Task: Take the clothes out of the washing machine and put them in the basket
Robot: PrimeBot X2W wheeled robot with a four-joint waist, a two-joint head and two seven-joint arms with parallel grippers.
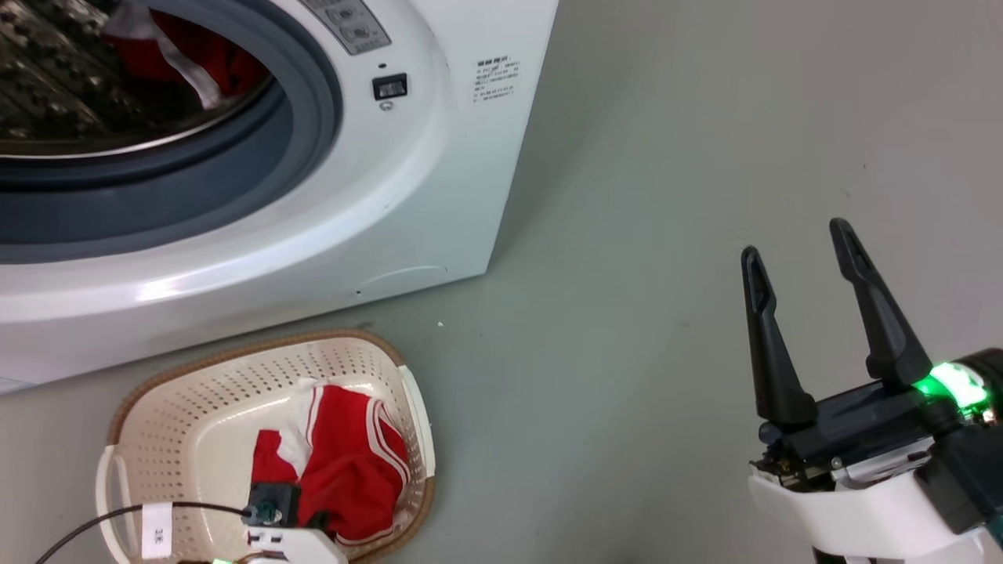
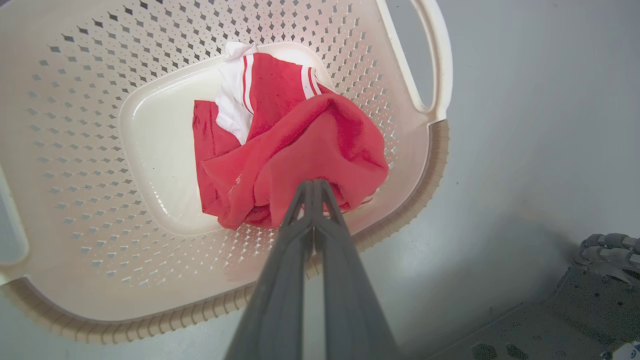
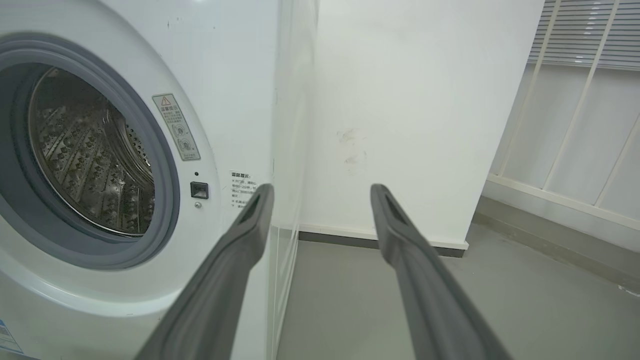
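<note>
As the left end effector (image 2: pixel 314 184) hangs over the basket (image 2: pixel 75 125), its two dark fingers (image 2: pixel 280 280) are pressed tight together, and right at the tips they pinch a fold of the red garment (image 2: pixel 295 145). Look at that cloth: red with white striped trim, bunched up at the pinch and spilling down onto the basket's solid bottom. From the head view, the cream basket with its brown woven-look rim stands on the grey floor (image 1: pixel 666 157), just in front of the washing machine (image 1: pixel 376 204) and below its round porthole. Up inside the washing machine, past the grey gasket (image 1: pixel 258 164), a second red garment (image 1: pixel 196 55) with a white strip lies against the perforated steel drum (image 1: pixel 47 86). Over to the other side now: the right end effector (image 1: pixel 798 244) has its fingers spread wide apart. It sits out beyond the washing machine's front corner, well apart from it, above the floor, a green light (image 1: pixel 940 384) glowing at its wrist. In the right wrist view those spread fingers point at the machine's corner and a white wall (image 3: pixel 410 100) behind it.
</note>
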